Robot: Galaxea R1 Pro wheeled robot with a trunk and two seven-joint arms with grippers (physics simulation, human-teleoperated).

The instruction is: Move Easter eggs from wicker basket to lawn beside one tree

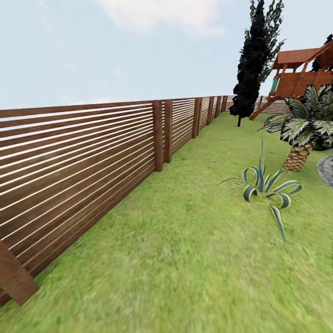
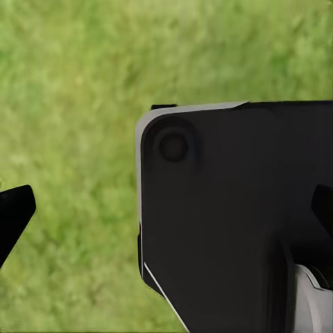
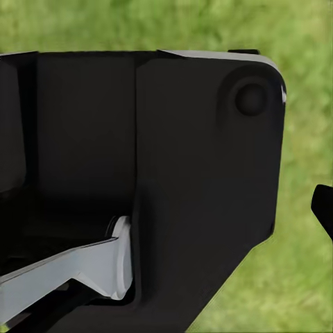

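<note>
While the head view looks along the garden, the lawn spreads wide and green beside a brown slatted fence running away on the left. Near the far end of the fence stands an all-black tree with a thin dark trunk, and beside it a wooden play structure. Closer, on the right, a short palm grows just behind a spiky striped plant. Each wrist view looks down on grass past a dark robot body panel; 2 dark fingertips of the left pincer, wide apart, and 1 of the right show at the edges, so I cannot tell how far the right pincer is open or whether it holds anything
</note>
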